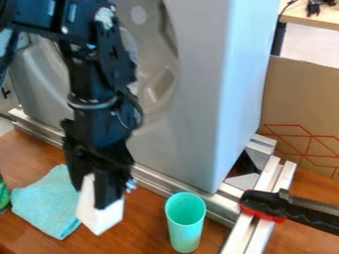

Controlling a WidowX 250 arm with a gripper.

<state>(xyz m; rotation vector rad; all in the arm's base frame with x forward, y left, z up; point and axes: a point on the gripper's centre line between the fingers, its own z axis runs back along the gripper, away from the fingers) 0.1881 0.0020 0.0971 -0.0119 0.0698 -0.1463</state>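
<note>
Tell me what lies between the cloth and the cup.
In the camera view, the white block, held in the gripper, sits between the cloth and the cup, with bare wooden table from block to cup.

Arm (41,14) enters at 11 o'clock, upper link running toward 3 o'clock, then bending sharply down. Wrist (92,101) hangs near vertical, a cable looped on its 3 o'clock side. Gripper (91,196) sits at about 7 o'clock in the view, pointing down toward 6 o'clock, its two black fingers a little apart and clamped in a grasp.
</note>
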